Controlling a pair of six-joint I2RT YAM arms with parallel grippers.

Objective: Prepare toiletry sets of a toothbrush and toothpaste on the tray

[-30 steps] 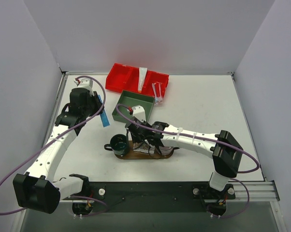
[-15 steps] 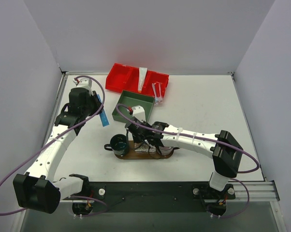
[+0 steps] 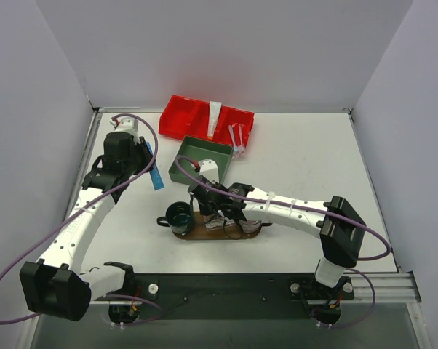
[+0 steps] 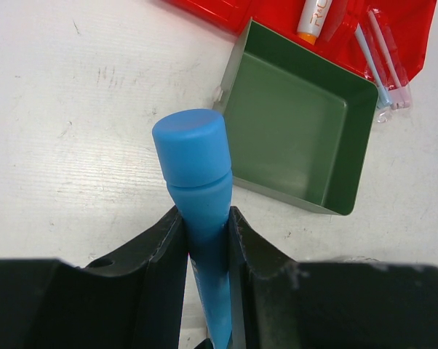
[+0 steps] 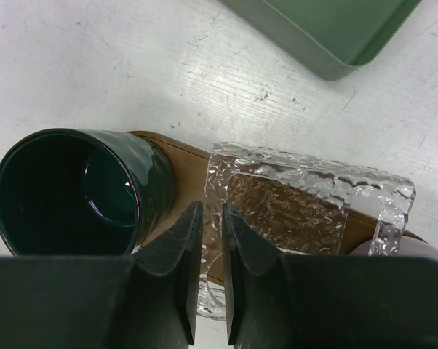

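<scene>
My left gripper (image 4: 204, 218) is shut on the blue tube (image 4: 193, 156), cap pointing away, and holds it above the table left of the green box; the top view shows the blue tube (image 3: 156, 177) hanging from the left gripper (image 3: 148, 156). The white tube (image 3: 214, 118) lies in the red bin. Two toothbrushes (image 3: 237, 138) rest across the bin's front edge. My right gripper (image 5: 212, 211) is down on the brown tray (image 5: 190, 163), its jaws closed narrowly on the left rim of a clear glass dish (image 5: 292, 203) lying there.
A dark green mug (image 3: 179, 216) stands on the tray's left end, right beside my right fingers. The empty green box (image 3: 201, 158) sits just behind the tray, with the red bin (image 3: 193, 116) behind it. Grey walls enclose the table.
My right gripper's jaws have drawn together on the glass dish's rim. My left arm and the blue tube have stayed put.
</scene>
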